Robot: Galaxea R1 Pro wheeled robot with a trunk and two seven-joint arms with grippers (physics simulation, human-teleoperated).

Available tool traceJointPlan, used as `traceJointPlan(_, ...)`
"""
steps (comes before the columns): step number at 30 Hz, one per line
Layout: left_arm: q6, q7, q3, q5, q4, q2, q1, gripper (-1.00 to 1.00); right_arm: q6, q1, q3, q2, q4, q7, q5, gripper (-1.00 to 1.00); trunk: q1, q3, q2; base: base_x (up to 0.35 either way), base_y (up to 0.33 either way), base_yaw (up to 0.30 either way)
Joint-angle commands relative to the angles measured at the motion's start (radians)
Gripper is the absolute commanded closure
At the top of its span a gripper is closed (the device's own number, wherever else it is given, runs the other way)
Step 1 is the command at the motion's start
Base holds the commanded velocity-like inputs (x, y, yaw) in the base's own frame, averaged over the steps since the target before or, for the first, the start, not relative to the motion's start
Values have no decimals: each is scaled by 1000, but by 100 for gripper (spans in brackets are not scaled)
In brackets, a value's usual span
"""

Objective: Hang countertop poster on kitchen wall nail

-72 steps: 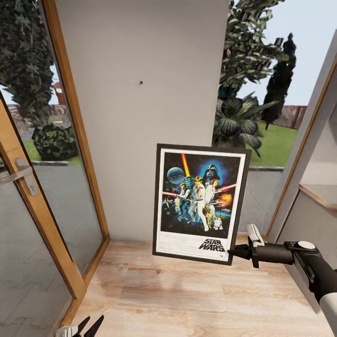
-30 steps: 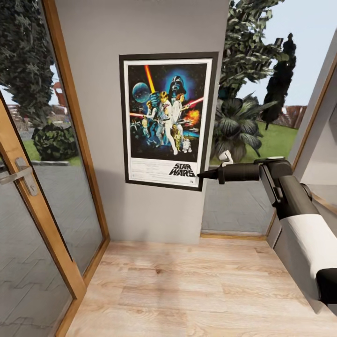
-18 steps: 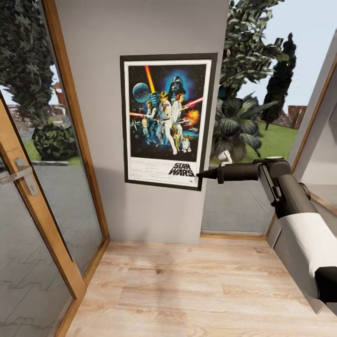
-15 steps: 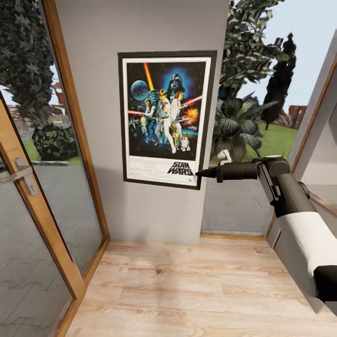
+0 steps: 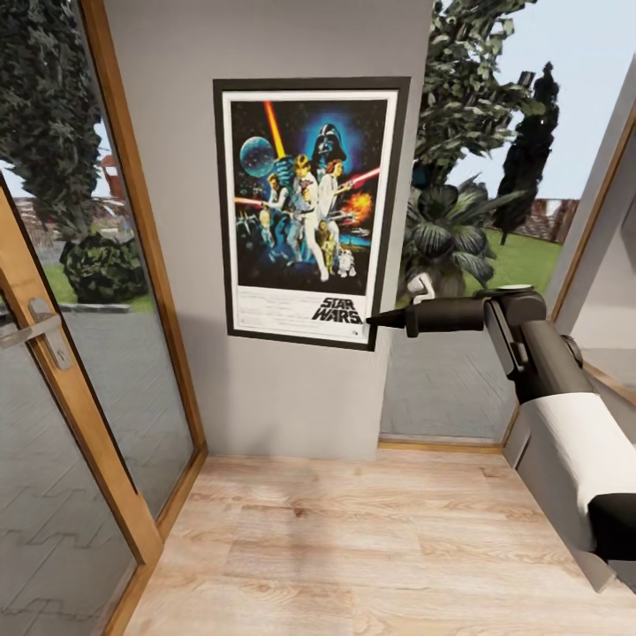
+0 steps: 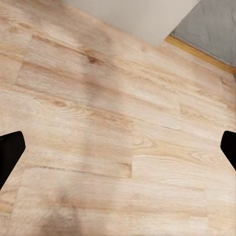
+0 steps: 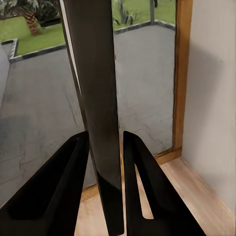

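compared with half a second ago, the poster sits slightly higher and a little further left in front of the grey wall panel, and the right gripper has risen with it; 2.4 s ago the poster hung tilted, low over the wooden floor, and a wall nail was bare above it, where the poster's top edge now covers the wall. the poster stands upright, a little in front of the panel between the wood-framed glass door and the window with garden plants beyond. the right gripper reaches in from the right and pinches the poster's lower right corner; in the right wrist view its two dark fingers are set narrow, one on each side of the thin black frame edge, touching it. in the left wrist view the left gripper's fingertips stand far apart at the picture's edges, holding nothing, above the wooden floor.
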State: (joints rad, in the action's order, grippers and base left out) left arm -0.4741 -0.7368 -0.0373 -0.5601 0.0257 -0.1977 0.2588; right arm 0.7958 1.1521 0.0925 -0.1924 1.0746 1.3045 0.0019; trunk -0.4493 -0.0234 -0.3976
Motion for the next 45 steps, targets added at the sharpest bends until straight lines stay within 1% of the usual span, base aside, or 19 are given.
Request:
traceJointPlan(1,-5,-4,-4,-4,-1,0,1,-100,9,1,1,6,0,3,0,100,-1,-2,-2,0,0,0)
traceJointPlan(7,-5,-4,-4,-4,-1,-1,1,-100,9,1,1,9,0,3,0,100,-1,-2,-2,0,0,0)
traceJointPlan(30,-5,-4,-4,-4,-1,-5,1,-100,12,3,0,10,-5,-1,1,100,-1,-2,-2,0,0,0)
traceJointPlan(32,-5,-4,-4,-4,-1,-5,1,-100,56,12,0,10,-2,-1,1,100,-1,-2,-2,0,0,0)
traceJointPlan(36,-5,-4,-4,-4,-1,-5,1,-100,93,20,0,11,0,-2,0,100,-1,-2,-2,0,0,0)
traceJointPlan(45,-5,-4,-4,-4,-1,-6,1,-100,106,24,0,11,1,-2,0,100,-1,-2,-2,0,0,0)
